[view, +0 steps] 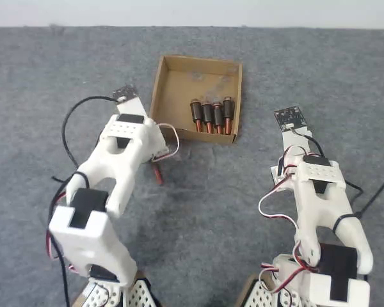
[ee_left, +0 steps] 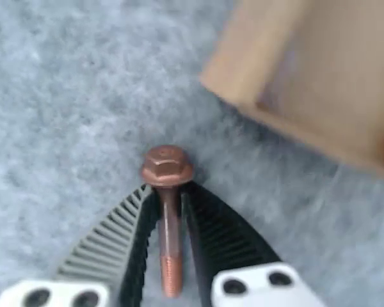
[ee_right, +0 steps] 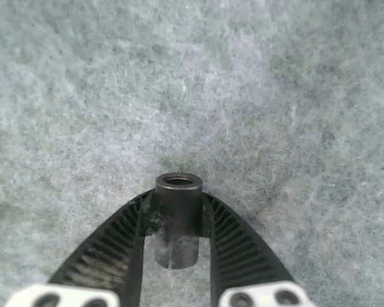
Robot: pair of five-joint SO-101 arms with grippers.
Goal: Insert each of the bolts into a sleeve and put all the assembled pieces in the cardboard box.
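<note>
Left gripper [ee_left: 168, 192] is closed narrow on the bolt [ee_left: 169, 224], pinching the thin shank between its ribbed pads. It sits just beside the near corner of the cardboard box [view: 159, 83], low over the grey mat [view: 51, 70]. Right gripper [ee_right: 178, 199] is clamped on the sleeve [ee_right: 178, 217], well apart from the bolt, on the other side of the box. Four assembled pieces [view: 212, 116] lie side by side in the box. What we judge could go wrong: the bolt is gripped on a round, slim shank, so any side push at the sleeve mouth could pivot it or slide it through the pads. The threaded end also sticks out back toward the robot's base, with the hex head outermost, so the end that must enter the bore is not presented. A small tilt between the two axes would jam the threads on the rim. The bolt's long axis runs across the fingers, head pointing away from the robot's base. The sleeve lies likewise, open bore facing outward.
</note>
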